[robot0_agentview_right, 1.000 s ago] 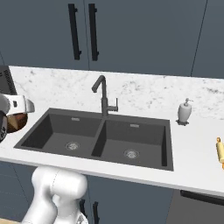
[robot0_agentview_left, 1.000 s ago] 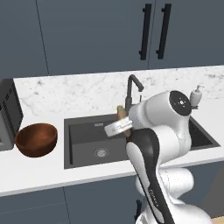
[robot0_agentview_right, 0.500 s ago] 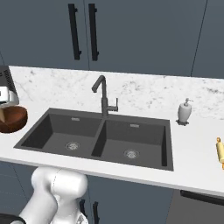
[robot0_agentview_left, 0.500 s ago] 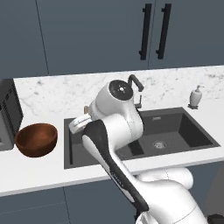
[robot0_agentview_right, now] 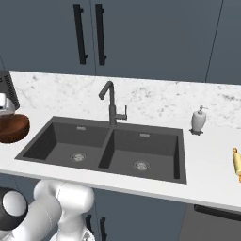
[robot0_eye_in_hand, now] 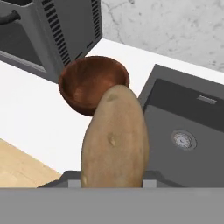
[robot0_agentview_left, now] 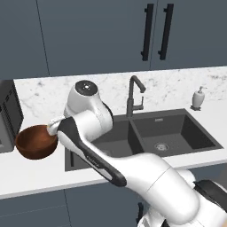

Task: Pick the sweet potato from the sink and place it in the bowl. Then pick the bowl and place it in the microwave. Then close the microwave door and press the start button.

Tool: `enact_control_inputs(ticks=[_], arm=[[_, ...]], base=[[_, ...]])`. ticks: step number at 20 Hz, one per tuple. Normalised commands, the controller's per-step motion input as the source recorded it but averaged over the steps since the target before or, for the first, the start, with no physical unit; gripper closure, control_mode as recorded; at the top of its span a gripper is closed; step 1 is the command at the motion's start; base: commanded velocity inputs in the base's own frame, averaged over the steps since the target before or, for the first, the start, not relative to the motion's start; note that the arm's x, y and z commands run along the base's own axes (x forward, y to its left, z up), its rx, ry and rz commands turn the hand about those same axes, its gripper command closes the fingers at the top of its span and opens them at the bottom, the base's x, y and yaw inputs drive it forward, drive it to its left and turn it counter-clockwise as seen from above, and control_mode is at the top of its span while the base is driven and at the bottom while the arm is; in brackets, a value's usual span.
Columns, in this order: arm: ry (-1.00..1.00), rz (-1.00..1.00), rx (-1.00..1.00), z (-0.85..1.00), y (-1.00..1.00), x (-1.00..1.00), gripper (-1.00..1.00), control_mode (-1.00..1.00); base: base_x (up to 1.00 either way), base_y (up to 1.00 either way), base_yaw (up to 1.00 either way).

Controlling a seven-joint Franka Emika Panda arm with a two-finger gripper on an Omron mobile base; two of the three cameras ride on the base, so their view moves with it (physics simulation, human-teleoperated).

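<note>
My gripper (robot0_agentview_left: 51,129) is shut on the sweet potato (robot0_eye_in_hand: 114,140), a tan-orange tuber that stands tall in the hand view. It hangs just right of and a little above the reddish-brown bowl (robot0_agentview_left: 36,142), at the left end of the sink (robot0_agentview_left: 146,133). The bowl (robot0_eye_in_hand: 94,83) is empty and sits on the white counter between the sink (robot0_eye_in_hand: 188,127) and the microwave (robot0_eye_in_hand: 52,30). The microwave (robot0_agentview_left: 8,117) shows at the left edge with its cavity open towards me. From the right base view the hand (robot0_agentview_right: 4,102) hovers over the bowl (robot0_agentview_right: 12,128).
A tall dark faucet (robot0_agentview_left: 133,95) rises behind the sink's middle. A soap dispenser (robot0_agentview_right: 198,120) stands at the back right, and a rolling pin (robot0_agentview_right: 236,162) lies on the counter at far right. Dark cabinets line the wall above the marble backsplash.
The arm has swung left from above the sink basin to the bowl's right rim, carrying the sweet potato. The bowl and the rest have stayed put.
</note>
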Motion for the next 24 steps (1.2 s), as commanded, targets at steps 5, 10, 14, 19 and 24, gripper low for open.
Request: enact_control_inputs(ticks=[5,10,14,19,24], arm=[[0.00,0.00,0.00,-0.48,0.54,0.50,1.00,-1.00],[0.04,0.00,-0.01,-0.09,0.39,0.59,1.00,-1.00],[0.00,0.00,-0.02,-0.25,0.44,0.49,1.00,-1.00],[0.04,-0.01,-0.03,-0.17,0.40,0.45,1.00,-1.00],[0.05,-0.02,-0.03,-0.11,0.34,0.36,1.00,-1.00]], base=[[0.00,0.00,0.00],[0.00,0.00,0.00],[0.00,0.00,0.00],[0.00,0.00,0.00],[0.00,0.00,0.00]])
